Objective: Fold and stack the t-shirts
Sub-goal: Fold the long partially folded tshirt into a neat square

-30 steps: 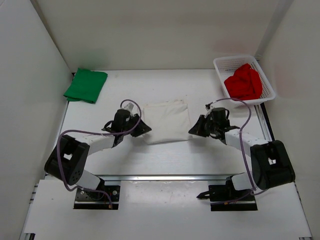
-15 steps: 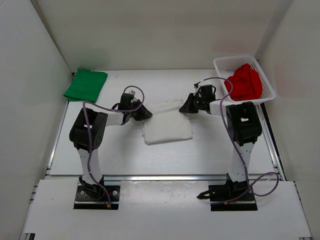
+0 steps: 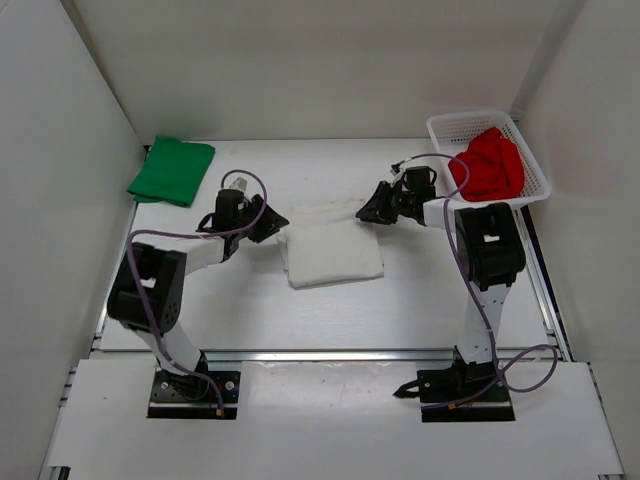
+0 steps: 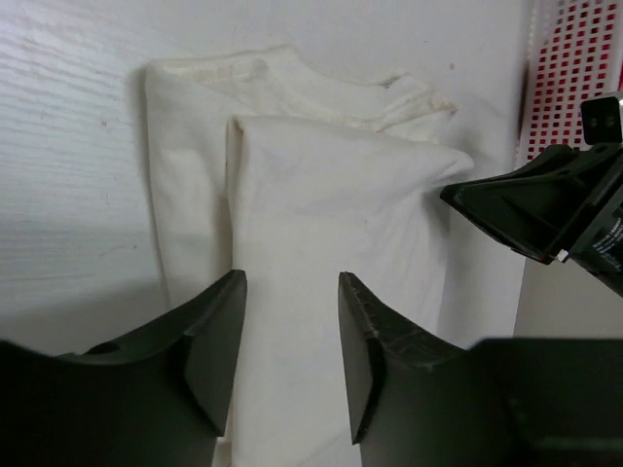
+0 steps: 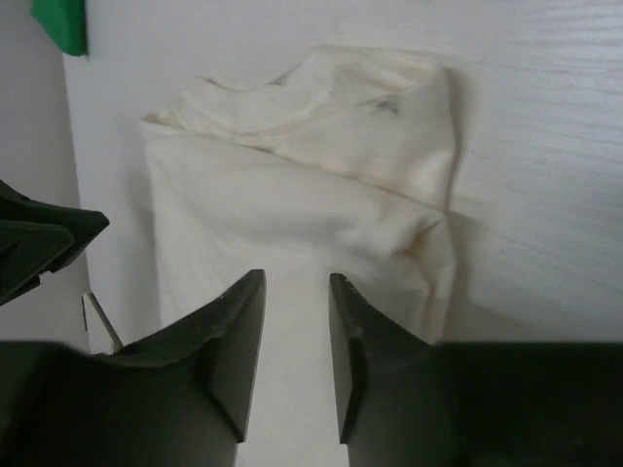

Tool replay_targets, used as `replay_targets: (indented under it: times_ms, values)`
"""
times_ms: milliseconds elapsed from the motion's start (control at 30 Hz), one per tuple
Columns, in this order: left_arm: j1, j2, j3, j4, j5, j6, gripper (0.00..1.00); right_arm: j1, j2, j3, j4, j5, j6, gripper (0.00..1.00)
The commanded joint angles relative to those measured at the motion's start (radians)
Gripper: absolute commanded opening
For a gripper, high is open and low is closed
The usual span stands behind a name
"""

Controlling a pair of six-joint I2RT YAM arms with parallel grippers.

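White t-shirt (image 3: 335, 255) folded at frame centre, flanked at its top corners by left gripper (image 3: 272, 222) and right gripper (image 3: 366, 212); both part-open, empty. Green t-shirt (image 3: 172, 170) upper left, nearer left gripper.

The top view looks down from high at the near side over the whole desk (image 3: 250, 300). The wrist views, close in, face each other across the white shirt (image 3: 332, 250), which all share.
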Motion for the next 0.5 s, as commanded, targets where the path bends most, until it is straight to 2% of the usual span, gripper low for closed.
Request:
replay_targets:
  times_ms: [0, 33, 133, 233, 400, 467]
  values:
    - [0.022, -0.131, -0.05, -0.073, -0.054, 0.082, 0.55, 0.007, -0.181, -0.004, 0.019, -0.01, -0.03, 0.33]
    - [0.02, -0.16, -0.082, -0.105, -0.072, 0.105, 0.56, 0.016, -0.233, -0.015, 0.012, 0.002, -0.033, 0.4]
    - [0.028, -0.188, -0.168, -0.118, -0.08, 0.127, 0.6, 0.033, -0.377, -0.137, 0.034, 0.056, -0.04, 0.52]
    - [0.031, -0.177, -0.212, -0.126, -0.056, 0.142, 0.64, 0.05, -0.524, -0.35, 0.125, 0.067, 0.005, 0.6]
    - [-0.007, -0.099, -0.217, -0.046, 0.018, 0.139, 0.75, 0.075, -0.721, -0.588, 0.231, 0.076, 0.06, 0.64]
    - [-0.024, -0.042, -0.203, -0.009, 0.067, 0.119, 0.75, 0.078, -0.756, -0.642, 0.235, 0.088, 0.063, 0.65]
